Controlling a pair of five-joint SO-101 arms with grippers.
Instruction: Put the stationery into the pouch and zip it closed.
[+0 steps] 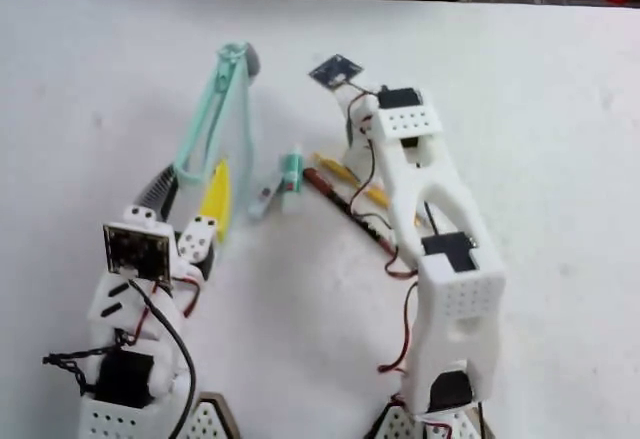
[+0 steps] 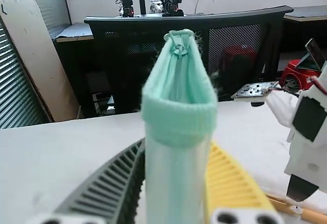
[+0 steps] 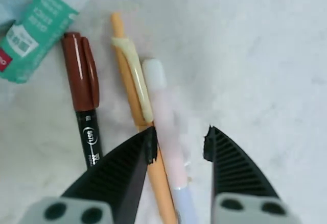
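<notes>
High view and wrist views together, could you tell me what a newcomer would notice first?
The mint-green pouch is held up off the table in the left gripper. Beside it, the right gripper hangs open over an orange pen and a pale pink pen, a brown marker lying alongside.

An office-like robotics lab: a black mesh chair [image 2: 240, 35] behind the white table [image 1: 560, 79], window blinds [image 2: 13, 96], and a desk [image 2: 76, 31] beyond.
</notes>
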